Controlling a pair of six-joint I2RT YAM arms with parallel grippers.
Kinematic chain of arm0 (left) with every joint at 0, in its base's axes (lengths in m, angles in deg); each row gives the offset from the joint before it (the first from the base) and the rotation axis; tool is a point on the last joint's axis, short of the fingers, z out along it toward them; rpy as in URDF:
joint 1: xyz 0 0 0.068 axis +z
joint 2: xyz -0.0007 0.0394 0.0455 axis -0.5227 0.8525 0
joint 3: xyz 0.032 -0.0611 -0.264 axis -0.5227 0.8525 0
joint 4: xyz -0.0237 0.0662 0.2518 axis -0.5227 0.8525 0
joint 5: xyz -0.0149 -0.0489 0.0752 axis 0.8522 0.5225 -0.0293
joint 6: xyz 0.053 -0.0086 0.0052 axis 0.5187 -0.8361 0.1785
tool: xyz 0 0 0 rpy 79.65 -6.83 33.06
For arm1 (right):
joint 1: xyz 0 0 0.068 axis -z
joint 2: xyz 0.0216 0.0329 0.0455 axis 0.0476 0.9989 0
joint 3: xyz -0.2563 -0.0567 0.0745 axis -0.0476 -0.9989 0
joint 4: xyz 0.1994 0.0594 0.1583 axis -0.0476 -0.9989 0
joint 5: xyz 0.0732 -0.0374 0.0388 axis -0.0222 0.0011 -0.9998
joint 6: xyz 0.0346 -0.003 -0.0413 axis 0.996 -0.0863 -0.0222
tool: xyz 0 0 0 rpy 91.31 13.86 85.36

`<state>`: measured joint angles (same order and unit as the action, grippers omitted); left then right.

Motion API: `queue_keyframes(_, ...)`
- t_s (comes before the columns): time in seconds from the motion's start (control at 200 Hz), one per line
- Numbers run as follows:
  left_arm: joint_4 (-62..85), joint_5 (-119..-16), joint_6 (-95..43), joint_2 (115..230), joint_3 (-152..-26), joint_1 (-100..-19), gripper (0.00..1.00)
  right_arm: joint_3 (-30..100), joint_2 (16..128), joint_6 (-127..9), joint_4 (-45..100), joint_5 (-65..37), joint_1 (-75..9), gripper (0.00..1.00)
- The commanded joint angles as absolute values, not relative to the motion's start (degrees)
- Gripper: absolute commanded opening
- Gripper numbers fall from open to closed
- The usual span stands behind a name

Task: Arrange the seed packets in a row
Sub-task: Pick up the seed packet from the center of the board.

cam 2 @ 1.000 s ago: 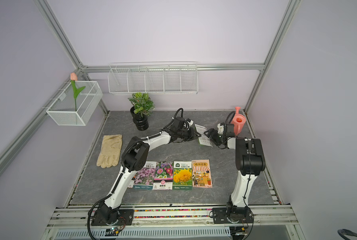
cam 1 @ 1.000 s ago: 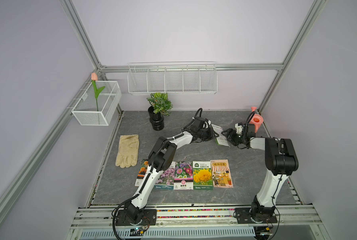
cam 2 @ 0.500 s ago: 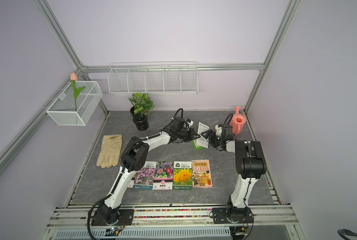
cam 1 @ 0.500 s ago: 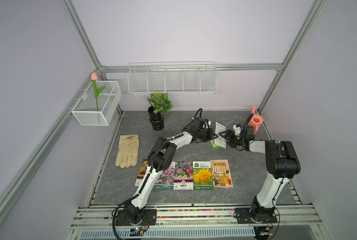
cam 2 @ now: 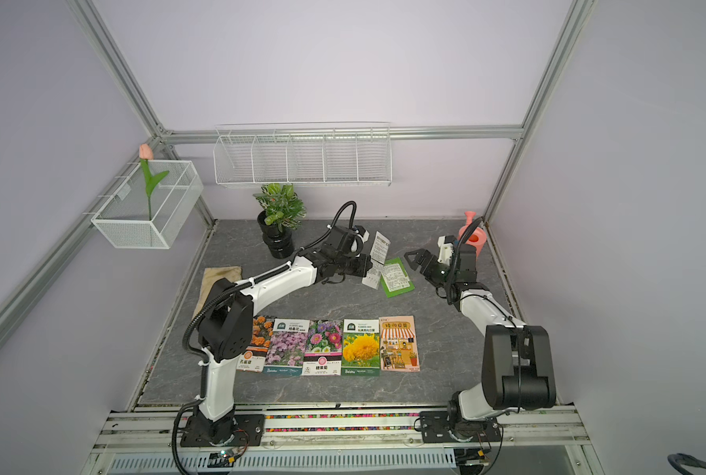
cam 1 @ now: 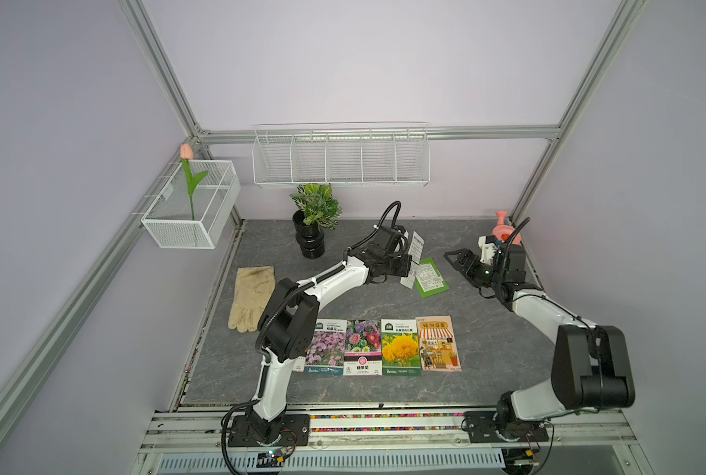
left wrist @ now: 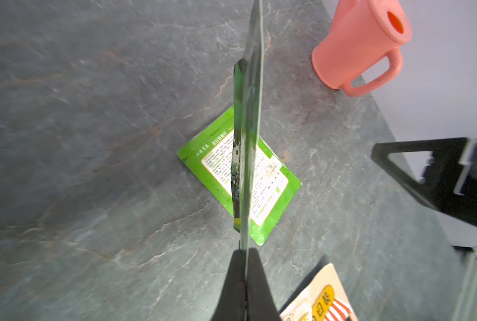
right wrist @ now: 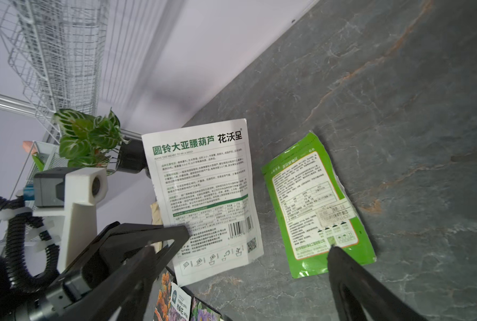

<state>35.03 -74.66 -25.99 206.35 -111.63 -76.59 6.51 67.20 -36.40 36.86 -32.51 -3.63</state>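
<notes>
Around the work I saw a potted plant [cam 1: 315,214] at the back of the counter [cam 1: 487,329], a pink watering can [cam 1: 501,230] in the far corner behind the right arm, and a beige glove [cam 1: 250,296] off to the left. A green packet [cam 1: 430,277] lay text side up just beside the left jaws. Those left jaws were pressed together on one edge of a white-backed seed packet [cam 1: 417,249], holding it upright above the counter, well behind the row of five seed packets [cam 2: 326,345] along the front. The right jaws stood spread wide and empty, between the green packet and the watering can.
</notes>
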Motion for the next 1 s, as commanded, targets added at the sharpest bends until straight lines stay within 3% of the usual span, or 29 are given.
queue_keyframes(0.0,42.33,-97.71,-17.24,205.99,-113.3,-82.75,0.0,6.75,63.72,-37.79,32.05,-30.14,-6.53,0.99)
queue_keyframes(0.23,42.4,-126.08,-19.05,207.67,-113.88,-89.86,0.0,6.5,61.84,-34.46,35.05,-22.24,-17.76,0.98)
queue_keyframes(0.315,39.15,-130.53,-18.35,206.04,-111.29,-91.43,0.0,6.16,62.89,-32.91,36.2,-20.19,-19.69,0.98)
queue_keyframes(0.625,36.38,-130.99,-19.15,204.18,-107.52,-91.9,0.0,6.58,64.73,-29.58,42.42,-17.71,-24.12,0.95)
queue_keyframes(0.995,30.46,-111.21,-22.77,195.63,-98.08,-89.3,0.0,3.94,60.3,-28.36,46.24,-15.19,-23.48,0.93)
